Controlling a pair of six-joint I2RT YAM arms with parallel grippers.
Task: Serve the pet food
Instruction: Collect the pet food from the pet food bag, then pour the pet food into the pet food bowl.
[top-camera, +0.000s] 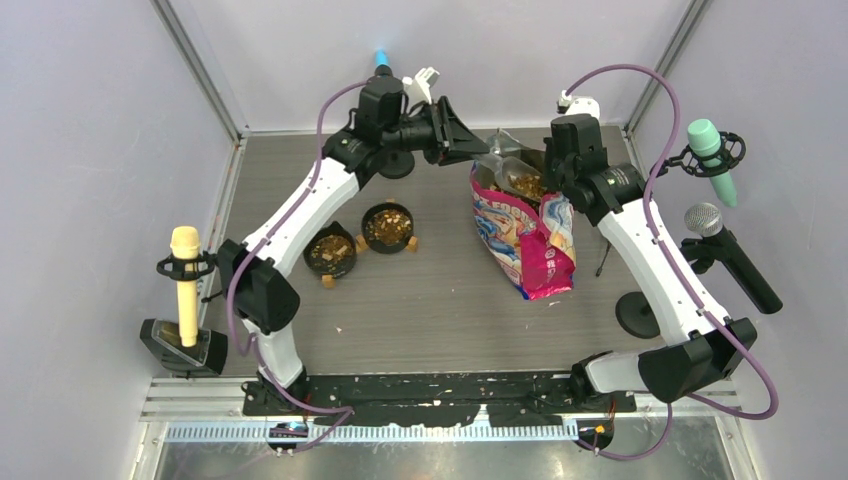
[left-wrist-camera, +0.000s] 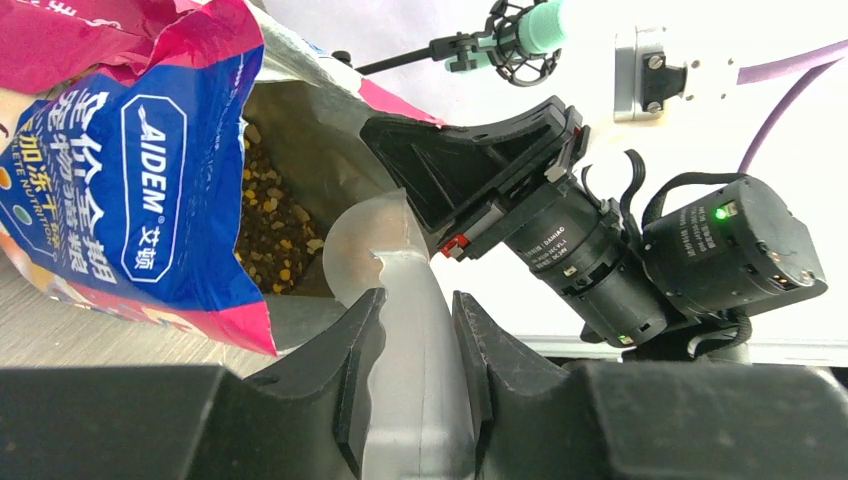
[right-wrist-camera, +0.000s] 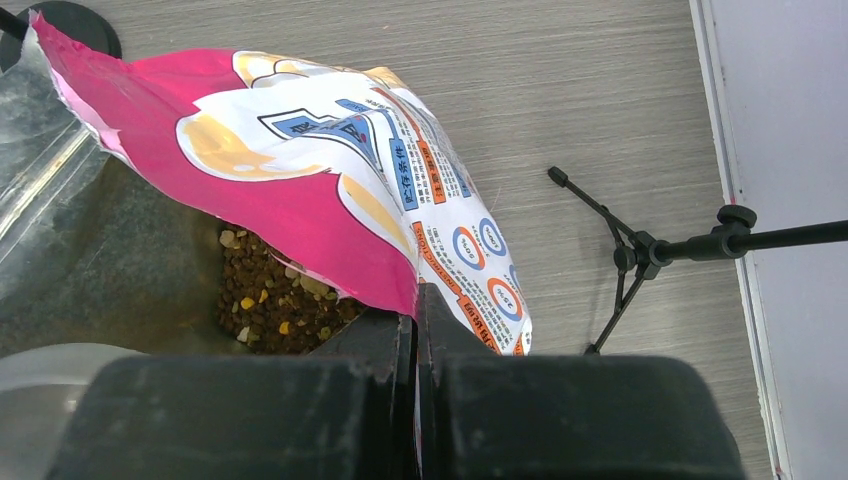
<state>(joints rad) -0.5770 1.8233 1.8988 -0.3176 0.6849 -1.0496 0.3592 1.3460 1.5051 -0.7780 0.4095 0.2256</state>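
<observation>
The pet food shows as brown and tan kibble (left-wrist-camera: 270, 230) inside the open pink, white and blue bag (top-camera: 525, 240), and also in the right wrist view (right-wrist-camera: 275, 295). Two black bowls (top-camera: 331, 250) (top-camera: 388, 227) at centre left hold kibble too. My left gripper (left-wrist-camera: 415, 320) is shut on the handle of a clear plastic scoop (left-wrist-camera: 400, 250) whose far end reaches into the bag mouth (top-camera: 520, 180). My right gripper (right-wrist-camera: 416, 310) is shut on the bag's pink top edge (right-wrist-camera: 330, 180) and holds the mouth open. Whether the scoop holds kibble is hidden.
A yellow microphone (top-camera: 185, 280) stands at the left edge. A green one (top-camera: 712, 155) and a grey one (top-camera: 720, 240) stand at the right, with a round black base (top-camera: 637, 312) and a thin tripod stand (right-wrist-camera: 620, 270) beside the bag. Walls close in left, right and back.
</observation>
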